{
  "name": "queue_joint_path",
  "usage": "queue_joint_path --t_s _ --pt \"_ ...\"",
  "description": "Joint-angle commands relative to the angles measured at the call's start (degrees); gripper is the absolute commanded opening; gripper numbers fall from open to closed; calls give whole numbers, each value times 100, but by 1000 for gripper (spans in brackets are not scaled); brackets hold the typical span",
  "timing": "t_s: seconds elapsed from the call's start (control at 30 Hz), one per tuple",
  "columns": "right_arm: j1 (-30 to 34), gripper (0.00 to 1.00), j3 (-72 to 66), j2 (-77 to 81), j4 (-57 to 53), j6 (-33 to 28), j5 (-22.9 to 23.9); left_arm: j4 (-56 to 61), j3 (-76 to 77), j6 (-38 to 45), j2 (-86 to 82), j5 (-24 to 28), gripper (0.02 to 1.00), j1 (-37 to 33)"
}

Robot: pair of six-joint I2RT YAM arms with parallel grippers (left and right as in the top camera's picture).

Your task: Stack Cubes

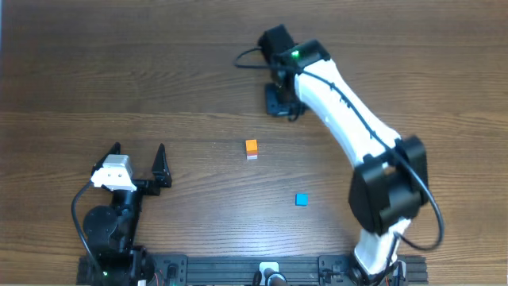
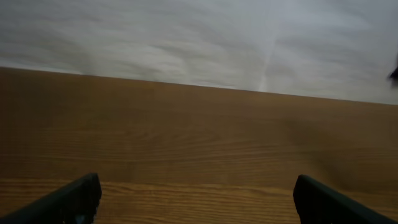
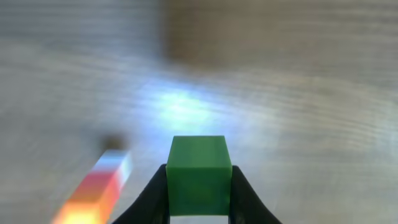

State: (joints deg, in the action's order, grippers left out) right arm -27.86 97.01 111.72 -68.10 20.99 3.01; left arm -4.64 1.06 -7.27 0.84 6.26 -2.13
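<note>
Looking at the right gripper [image 3: 199,186], we read its jaws as clamped on the green cube [image 3: 199,171], one finger flat on each side face and the cube's top face clear between them. In the top view this gripper [image 1: 282,102] sits at the far side of the wooden table [image 1: 119,71], beyond the middle. The surface under the cube is blurred, so we can't call whether it touches the table.

The orange cube [image 1: 252,145] sits mid-table on a red cube, with a white one beneath. In the right wrist view that stack [image 3: 93,193] is off to one side of the green cube, apart from it. The blue cube [image 1: 302,199] lies alone, nearer the arm bases and well apart from the stack.

The left gripper [image 1: 139,159] is raised by its base, jaws spread wide, holding nothing. We see bare wood between its fingers [image 2: 68,200].
</note>
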Motion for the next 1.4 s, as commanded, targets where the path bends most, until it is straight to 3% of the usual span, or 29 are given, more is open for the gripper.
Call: queue_joint_path --t_s 0.03,0.2,0.33,0.5,1.4 --pt "-874 45 136 -540 -369 551 -15 15 -31 85 -50 76 998 -39" --pt "-1735 27 136 -601 -634 1167 -15 13 -31 85 -50 76 998 -39" --pt "-1980 20 131 -562 -715 1506 -98 15 -31 85 -50 76 998 -39" --pt "-2009 12 -24 -551 -796 1775 -166 15 -31 85 -50 76 998 -39" --pt "-1554 9 -157 83 -323 1517 -190 15 -31 85 -50 76 1000 -39"
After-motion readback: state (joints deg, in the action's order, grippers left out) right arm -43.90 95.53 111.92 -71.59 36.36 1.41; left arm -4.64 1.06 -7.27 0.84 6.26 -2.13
